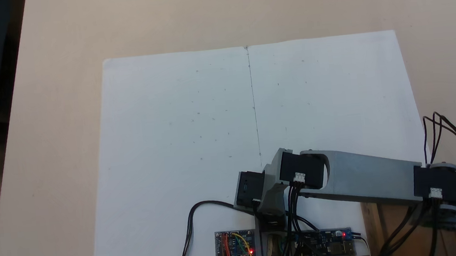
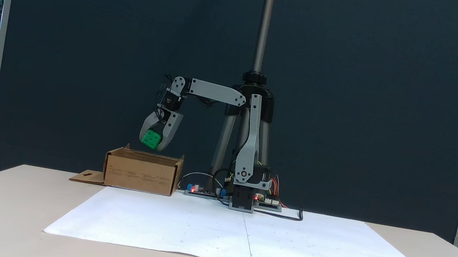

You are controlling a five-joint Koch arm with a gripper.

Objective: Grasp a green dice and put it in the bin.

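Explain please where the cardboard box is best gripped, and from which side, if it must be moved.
Probably the top edge of a side wall of the box, from above: it is open-topped and much wider than the gripper, so one thin wall fits between the jaws. The gripper now holds the green dice above it.

The green dice [image 2: 152, 139] is held tilted in the gripper [image 2: 152, 143] just above the open brown cardboard bin [image 2: 142, 171].

Koch arm: grey printed links, black servos.
Grey plastic arm [image 1: 366, 177], black servo blocks [image 1: 302, 173] with white connectors, black cable loops [image 1: 450, 131], grey pincer [image 2: 152, 140].
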